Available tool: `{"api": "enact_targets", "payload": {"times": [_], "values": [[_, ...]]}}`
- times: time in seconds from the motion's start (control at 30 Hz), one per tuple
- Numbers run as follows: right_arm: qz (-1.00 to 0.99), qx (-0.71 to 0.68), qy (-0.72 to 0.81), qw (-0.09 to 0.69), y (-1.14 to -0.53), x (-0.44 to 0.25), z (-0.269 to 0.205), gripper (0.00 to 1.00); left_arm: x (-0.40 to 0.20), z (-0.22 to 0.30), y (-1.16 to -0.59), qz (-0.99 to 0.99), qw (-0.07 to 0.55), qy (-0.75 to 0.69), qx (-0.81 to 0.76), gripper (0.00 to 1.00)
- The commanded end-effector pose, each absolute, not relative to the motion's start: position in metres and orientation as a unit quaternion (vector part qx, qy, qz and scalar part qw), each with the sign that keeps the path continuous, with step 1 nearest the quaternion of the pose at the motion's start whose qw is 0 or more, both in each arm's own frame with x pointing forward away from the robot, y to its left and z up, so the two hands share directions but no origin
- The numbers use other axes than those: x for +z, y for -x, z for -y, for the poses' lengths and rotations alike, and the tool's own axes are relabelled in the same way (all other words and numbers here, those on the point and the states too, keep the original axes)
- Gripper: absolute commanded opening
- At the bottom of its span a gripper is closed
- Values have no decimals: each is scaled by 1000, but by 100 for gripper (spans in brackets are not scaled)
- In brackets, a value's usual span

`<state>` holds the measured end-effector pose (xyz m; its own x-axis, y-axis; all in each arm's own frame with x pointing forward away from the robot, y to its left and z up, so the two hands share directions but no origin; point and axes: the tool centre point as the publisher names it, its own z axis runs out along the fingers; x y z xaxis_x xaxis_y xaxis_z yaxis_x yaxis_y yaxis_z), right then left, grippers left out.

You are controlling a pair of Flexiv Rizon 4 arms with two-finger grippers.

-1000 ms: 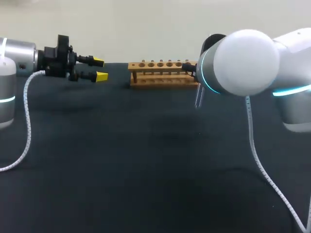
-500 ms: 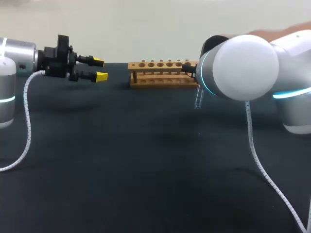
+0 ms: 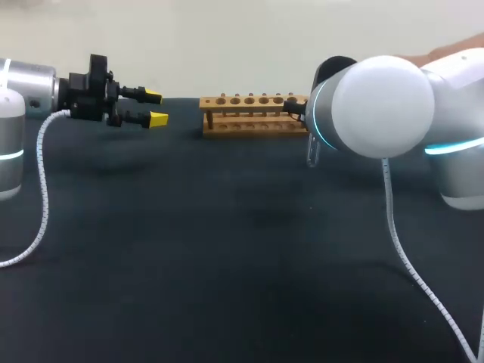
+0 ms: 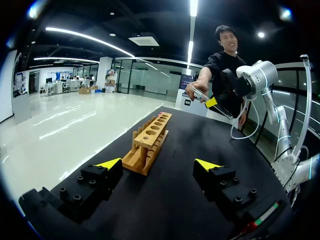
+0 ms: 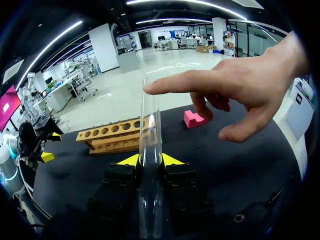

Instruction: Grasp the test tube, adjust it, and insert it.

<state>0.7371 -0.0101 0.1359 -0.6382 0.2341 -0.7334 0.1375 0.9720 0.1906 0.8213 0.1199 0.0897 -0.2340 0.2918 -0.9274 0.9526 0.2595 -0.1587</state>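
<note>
A clear glass test tube (image 5: 150, 145) stands between the yellow tips of my right gripper (image 5: 150, 160), which is shut on it. A person's hand (image 5: 235, 82) reaches in, its forefinger touching the tube's top end. In the head view the right arm's big joint (image 3: 370, 98) hides this gripper, and only the tube's lower end (image 3: 311, 155) shows beneath it. The wooden rack (image 3: 253, 115) with a row of holes stands at the table's back, just left of the tube. My left gripper (image 3: 153, 107) hovers open left of the rack (image 4: 149, 142), nothing between its fingers.
A pink block (image 5: 195, 119) lies on the dark table beyond the rack's end. The left arm's white cable (image 3: 38, 189) hangs over the table's left side, and the right arm's cable (image 3: 404, 249) hangs at the right.
A person's hand has come in from the upper right to the tube's top. The tube's lower end has swung slightly to the right. The left arm has not moved.
</note>
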Motion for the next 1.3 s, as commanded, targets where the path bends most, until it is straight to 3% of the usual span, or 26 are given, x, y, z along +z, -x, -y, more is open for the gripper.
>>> {"api": "enact_targets", "payload": {"times": [0.03,0.97,1.3], "values": [[-902,60,-103,415,-736,136,11,0,89,-120,-819,-677,418,-459,-397,100],[-902,60,-103,415,-736,136,11,0,89,-120,-819,-677,418,-459,-397,100],[-900,39,-62,429,-760,119,-13,0,89,-120,-819,-677,418,-459,-397,100]]}}
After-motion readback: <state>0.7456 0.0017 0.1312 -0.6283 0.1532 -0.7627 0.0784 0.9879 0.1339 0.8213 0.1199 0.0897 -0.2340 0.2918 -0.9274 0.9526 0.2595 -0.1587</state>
